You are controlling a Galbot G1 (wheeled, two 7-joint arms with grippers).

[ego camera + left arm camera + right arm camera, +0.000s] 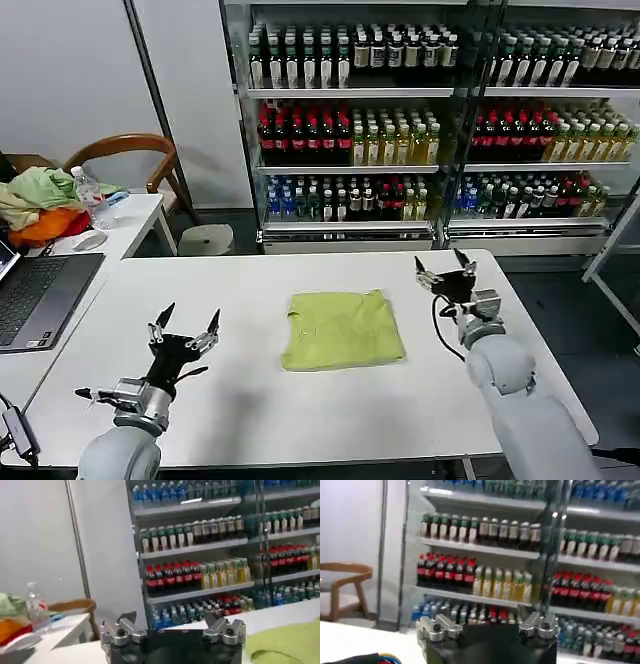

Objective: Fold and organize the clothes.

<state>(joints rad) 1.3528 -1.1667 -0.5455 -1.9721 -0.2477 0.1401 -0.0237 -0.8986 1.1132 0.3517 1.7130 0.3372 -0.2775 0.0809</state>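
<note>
White table (300, 400) carries the folded lime shirt (342, 329), lying flat between the two grippers, clear of both. Heap of garments (40, 205) and a water bottle (92, 197) sit on the side table, well beyond the left gripper (186, 328). Left gripper jaws apart, holding nothing. Right gripper (445, 268) jaws apart, empty, raised just beside the shirt.

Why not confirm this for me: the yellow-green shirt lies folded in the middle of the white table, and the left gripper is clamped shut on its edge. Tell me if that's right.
Not quite. The left gripper is open and holds nothing, raised above the white table well to the left of the yellow-green shirt; the head view shows this. The shirt does lie folded in the middle of the table. The right gripper is also open, to the shirt's right.
</note>
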